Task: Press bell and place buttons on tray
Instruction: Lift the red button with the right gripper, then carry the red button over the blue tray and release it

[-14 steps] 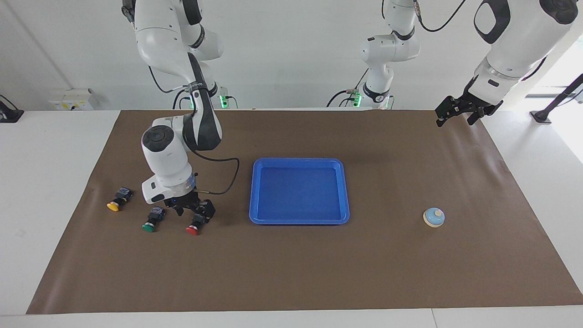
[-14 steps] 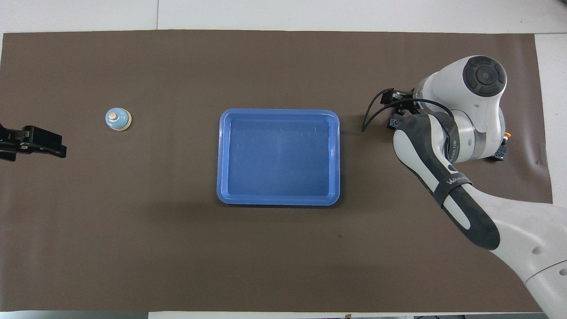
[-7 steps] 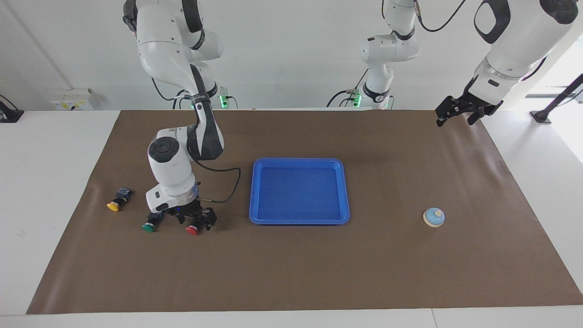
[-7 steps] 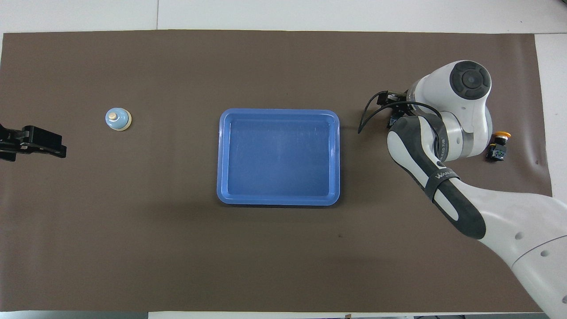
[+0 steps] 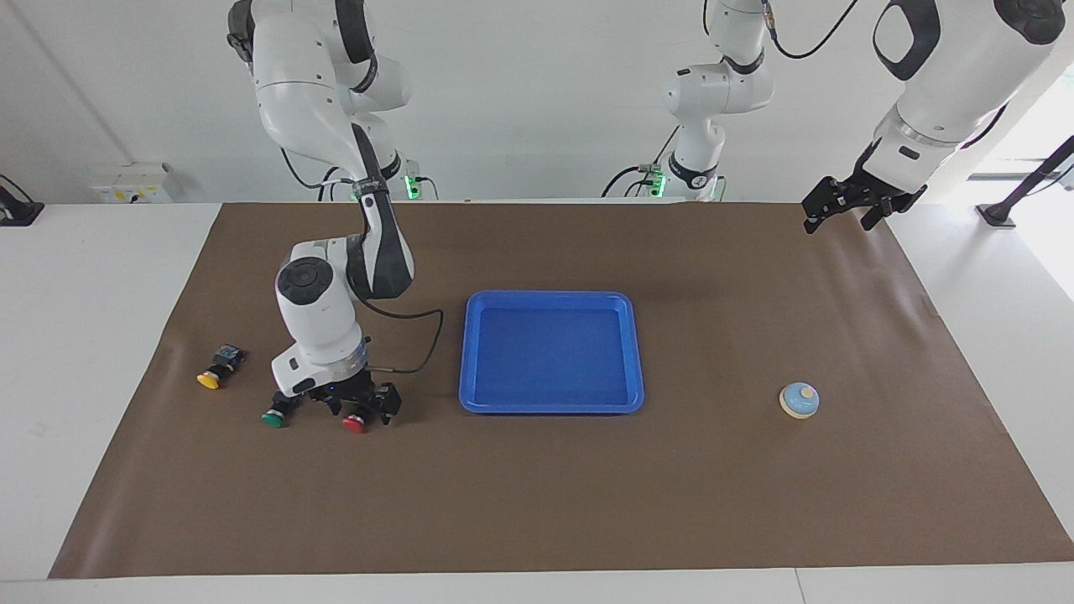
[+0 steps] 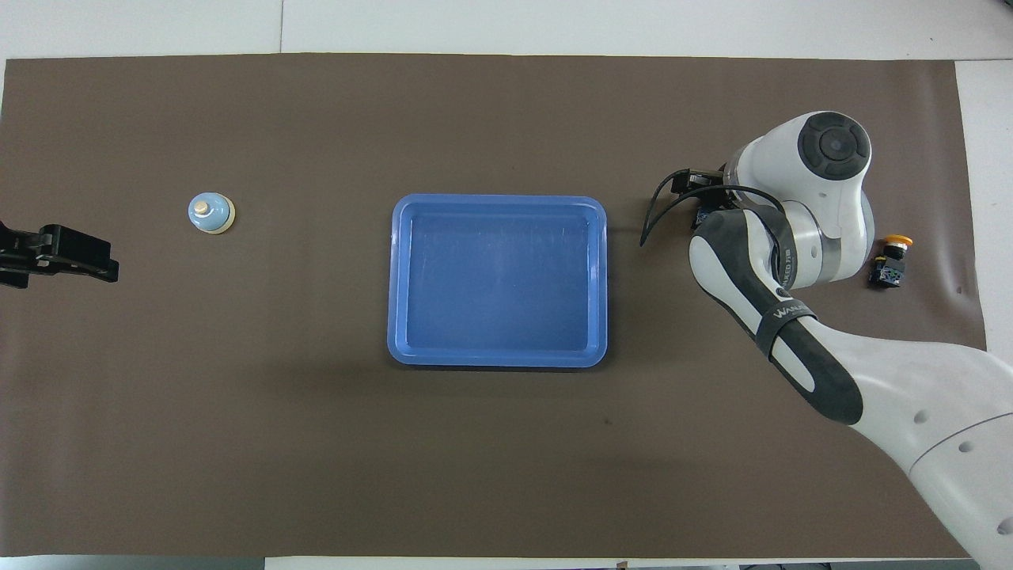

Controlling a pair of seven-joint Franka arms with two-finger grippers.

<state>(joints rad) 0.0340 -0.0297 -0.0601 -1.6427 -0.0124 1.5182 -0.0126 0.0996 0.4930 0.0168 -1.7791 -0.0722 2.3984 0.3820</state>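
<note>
Right gripper (image 5: 357,406) is sitting low at the red button (image 5: 354,423), jaws spread wide and straddling its black body, not yet closing on it as far as can be told. Green button (image 5: 273,418) is lying just beside it toward the right arm's end of the table, at about nine o'clock from the red one in the facing view; yellow button (image 5: 209,379) is lying apart at roughly ten o'clock from the green. All three are resting on their sides on the brown mat (image 5: 537,503), caps pointing away from the robots. Blue tray (image 5: 551,406) is sitting bare at mid-table, near the red button at its three o'clock in the facing view. Bell (image 5: 800,400) is standing upright well apart toward the left arm's end, at three o'clock from the tray. Left gripper (image 5: 847,205) is waiting in the air over the middle of the mat's edge at that end, jaws open. Judging the buttons: small, light, rigid plastic, not fragile; round caps are likely rolling or slipping under a pinch, so the flat-sided black block is looking like the place to take hold, squarely across its faces. Crowding from the green button is looking like the main risk.
</note>
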